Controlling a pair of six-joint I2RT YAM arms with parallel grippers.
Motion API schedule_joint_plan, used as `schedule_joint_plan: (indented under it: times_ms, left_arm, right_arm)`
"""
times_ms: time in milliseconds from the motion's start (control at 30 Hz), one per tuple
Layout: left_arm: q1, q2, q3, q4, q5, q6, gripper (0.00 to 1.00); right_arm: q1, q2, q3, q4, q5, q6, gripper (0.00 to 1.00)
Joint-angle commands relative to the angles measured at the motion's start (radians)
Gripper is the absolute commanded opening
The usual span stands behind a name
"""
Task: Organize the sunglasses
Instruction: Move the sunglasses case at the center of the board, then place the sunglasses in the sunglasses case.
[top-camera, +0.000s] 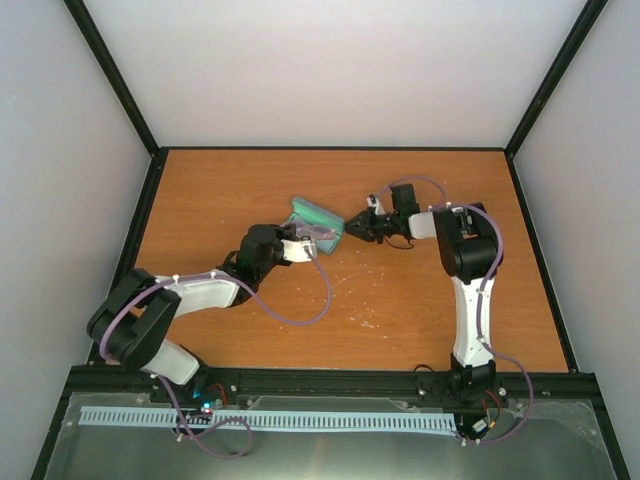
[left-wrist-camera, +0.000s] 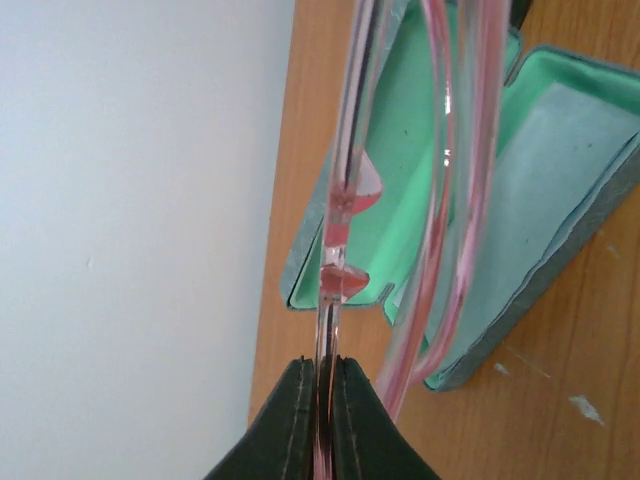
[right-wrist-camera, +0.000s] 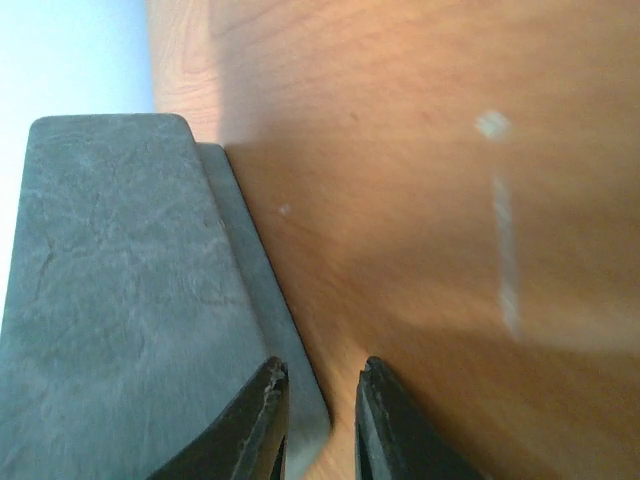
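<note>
- Pinkish-red translucent plastic is what you see in the left wrist view: the sunglasses (left-wrist-camera: 440, 200), thin-framed and slim-armed, stand on edge directly over the open glasses case (left-wrist-camera: 560, 150).
- Your left gripper (left-wrist-camera: 323, 368) is clamped on them. Its two dark fingers (left-wrist-camera: 290, 420) are pressed together with only the thin frame between them, near the nose pads.
- From that grip the frame and one arm run up across the case's mint-green lining; the far ends leave the picture at the top, so you cannot tell whether any part touches the lining.
- The case lies open, its lid propped up at an angle, with its blue-grey outer skin showing along the edges.
- From above, the case (top-camera: 312, 215) sits on the wooden table (top-camera: 400, 300), and the left gripper (top-camera: 300, 250) is at the case's near side — the sunglasses themselves are faint there but can be picked out.
- Your right gripper (top-camera: 355, 225) is at the case's right end, close against it.
- In the right wrist view the case's grey, leather-grained outer face (right-wrist-camera: 110, 280) fills the left side, with bare wood of the table (right-wrist-camera: 450, 200) to its right.
- The right gripper (right-wrist-camera: 322, 385) has its fingers (right-wrist-camera: 265, 430) set to a narrow gap, with a corner of the case lying in that gap. A sliver of wood shows between the corner and the right-hand finger, so you cannot tell whether the jaws are pinching the case or only straddling it.
</note>
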Motion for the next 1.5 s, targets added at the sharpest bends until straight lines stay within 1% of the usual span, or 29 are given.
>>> schedule_joint_plan:
  times_ms: [0,100,200,367,433,567,767,1167,1467]
  left_arm:
    - [0.04,0.069,-0.053,0.336,0.07,0.163,0.01]
    - [0.067,0.107,-0.088,0.442,0.114,0.227,0.01]
    - [0.096,0.154,-0.096,0.517,0.146,0.276,0.01]
    - [0.147,0.231,-0.079,0.634,0.221,0.357,0.01]
    - [0.161,0.252,-0.069,0.652,0.252,0.384,0.01]
    - [0.174,0.275,-0.072,0.657,0.296,0.415,0.01]
    - [0.175,0.316,-0.063,0.639,0.307,0.42,0.01]
    - [0.187,0.451,0.06,0.597,0.288,0.422,0.01]
    - [0.188,0.467,0.024,0.594,0.307,0.435,0.01]
  right_arm:
    - [-0.053,-0.079,-0.147,0.075,0.124,0.051,0.2]
    - [-0.079,-0.11,-0.191,0.124,0.134,0.068,0.2]
    - [-0.093,-0.126,-0.198,0.139,0.135,0.073,0.2]
    - [-0.101,-0.138,-0.198,0.168,0.138,0.09,0.2]
    - [-0.103,-0.137,-0.2,0.184,0.137,0.1,0.2]
    - [-0.108,-0.129,-0.213,0.22,0.135,0.124,0.2]
    - [-0.115,-0.113,-0.224,0.269,0.127,0.154,0.2]
    - [-0.123,-0.105,-0.227,0.304,0.111,0.184,0.2]
    - [-0.129,-0.102,-0.235,0.32,0.105,0.192,0.2]
